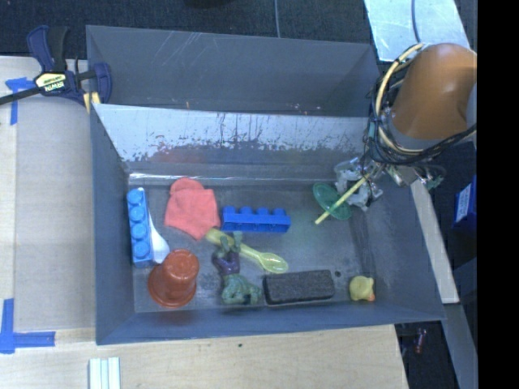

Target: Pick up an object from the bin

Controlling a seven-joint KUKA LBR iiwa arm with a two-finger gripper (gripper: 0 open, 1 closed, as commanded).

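My gripper [359, 188] is at the bin's right side, near the back wall and under the orange cover. Its fingers are shut on a small green round thing with a pale yellow-green stick [332, 203], which slants down and left from the fingertips. The thing seems raised a little off the bin floor. A blue toy brick [255, 219] lies to the left of it on the floor. A small yellow duck [362, 288] sits in the front right corner, well below the gripper.
A black oblong block [299, 287], a yellow-green spoon [251, 254], a purple figure [226, 258] and a grey-green lump [237, 292] lie along the front. Left are a pink cloth [192, 207], an orange-red cup [173, 279] and a blue studded bar [139, 225].
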